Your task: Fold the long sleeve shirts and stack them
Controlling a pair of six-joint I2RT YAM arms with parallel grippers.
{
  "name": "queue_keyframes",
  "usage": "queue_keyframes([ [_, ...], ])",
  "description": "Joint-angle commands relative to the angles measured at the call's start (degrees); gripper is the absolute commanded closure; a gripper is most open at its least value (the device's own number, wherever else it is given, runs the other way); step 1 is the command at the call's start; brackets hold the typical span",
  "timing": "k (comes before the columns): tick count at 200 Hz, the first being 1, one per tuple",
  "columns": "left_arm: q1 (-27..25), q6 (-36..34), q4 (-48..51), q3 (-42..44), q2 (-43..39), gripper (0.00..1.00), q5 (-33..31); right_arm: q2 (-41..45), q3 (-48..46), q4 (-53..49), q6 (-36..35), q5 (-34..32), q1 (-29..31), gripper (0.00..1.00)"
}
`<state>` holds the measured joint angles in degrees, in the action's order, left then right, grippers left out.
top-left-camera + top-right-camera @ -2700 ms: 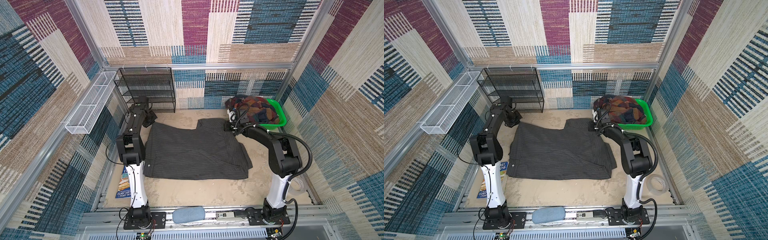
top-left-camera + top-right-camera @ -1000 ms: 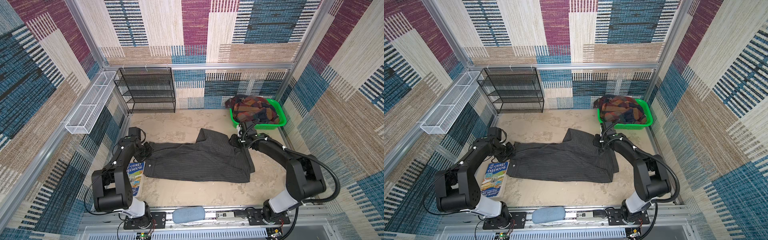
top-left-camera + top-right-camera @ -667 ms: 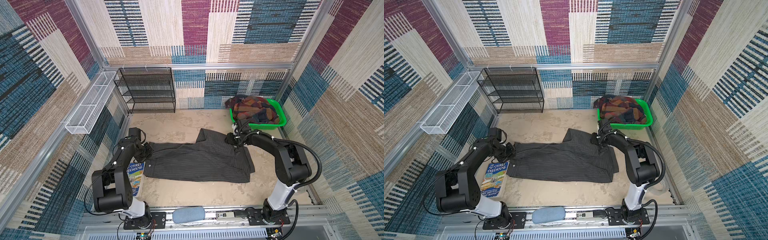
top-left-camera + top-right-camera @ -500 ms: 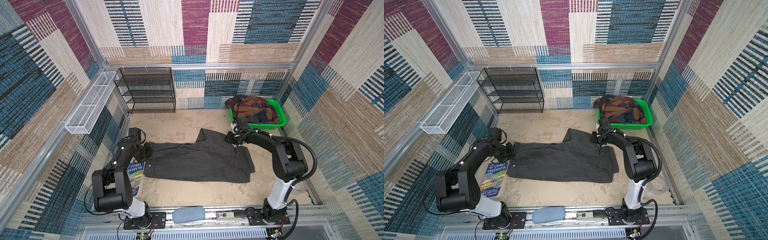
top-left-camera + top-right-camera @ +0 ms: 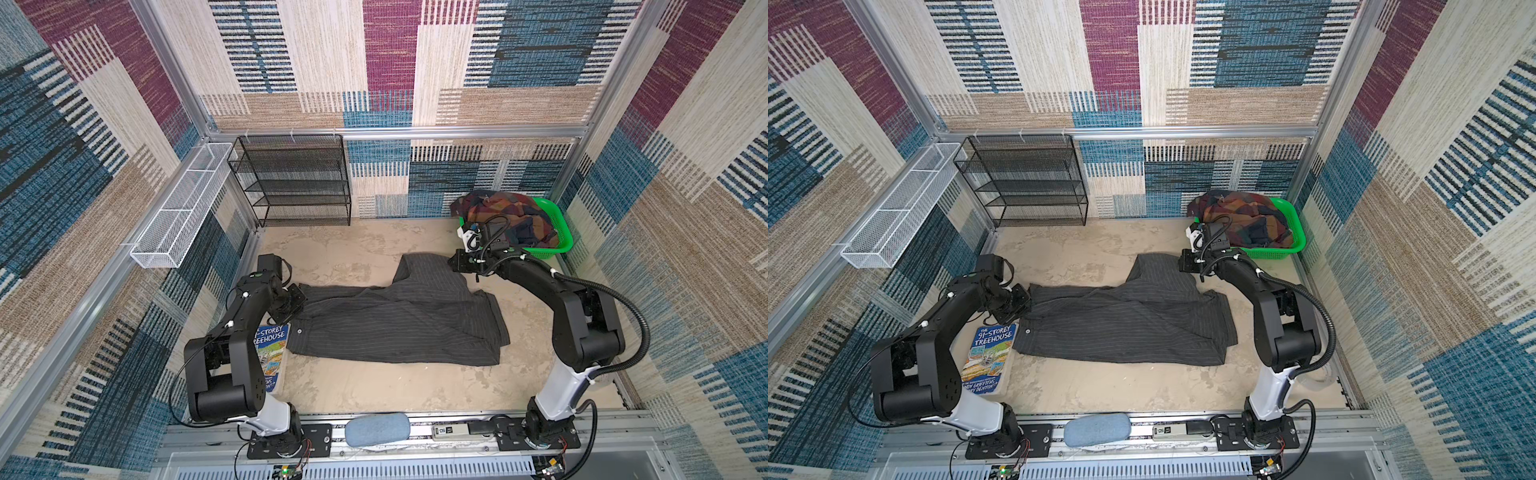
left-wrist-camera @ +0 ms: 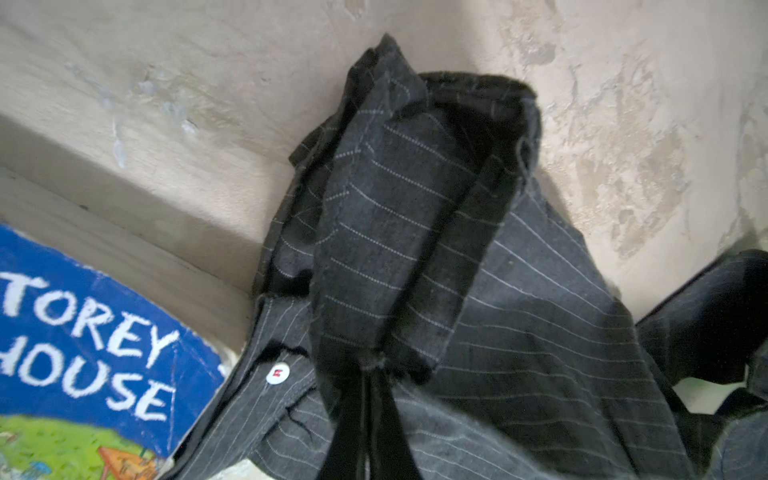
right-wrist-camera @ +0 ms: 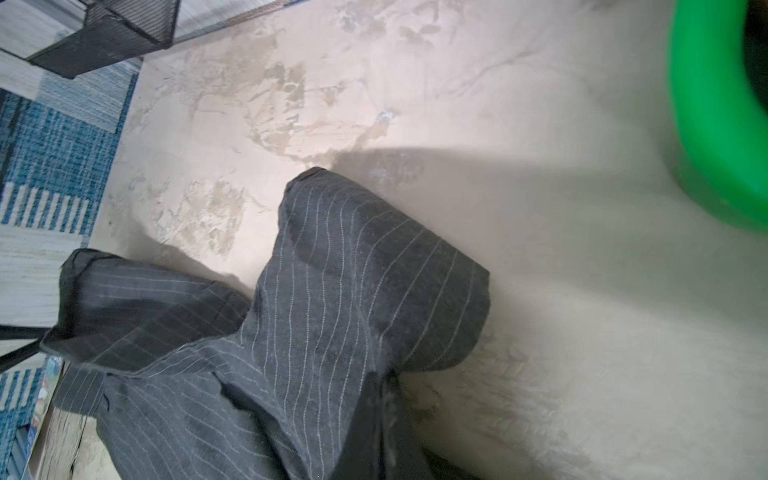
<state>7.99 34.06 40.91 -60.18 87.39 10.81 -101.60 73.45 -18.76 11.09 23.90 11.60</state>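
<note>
Lying across the sandy table, the charcoal pinstripe shirt is stretching between the two arms. Its long axis is running left to right, and its buttoned end is pointing toward the left arm, beside a blue book. The plaid shirt is sitting heaped in the green basket at the far right corner. By my reading, the dark shirt's first fold is already under way. The left gripper is clamping the cloth near a white button. The right gripper is pinching shut on the far right corner, judging by cloth bunching toward it. Next, the right gripper is probably needing to carry its far corner toward the near edge.
</note>
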Motion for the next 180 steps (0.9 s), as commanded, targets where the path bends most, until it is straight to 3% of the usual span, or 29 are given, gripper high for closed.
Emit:
queue_keyframes([
  [1,0.01,-1.0,-0.07,-0.61,-1.15,1.0,1.21,2.93,-0.49,0.81,-4.84,3.39,0.0,0.98],
  [66,0.1,-0.44,5.16,-0.69,-2.63,1.0,-1.87,17.45,-12.46,-0.13,-5.78,8.96,0.03,0.99],
  [118,0.19,0.42,4.19,1.45,-3.02,1.0,-3.14,29.88,-25.49,-1.46,-0.7,7.02,0.05,0.95],
  [167,0.19,-2.16,5.31,3.86,-3.12,1.0,-4.95,34.51,-30.2,-2.84,3.99,4.6,0.02,0.94],
  [180,0.19,-2.63,5.04,4.46,-3.28,1.0,-5.1,34.86,-30.97,-2.93,5.09,4.14,0.01,0.89],
])
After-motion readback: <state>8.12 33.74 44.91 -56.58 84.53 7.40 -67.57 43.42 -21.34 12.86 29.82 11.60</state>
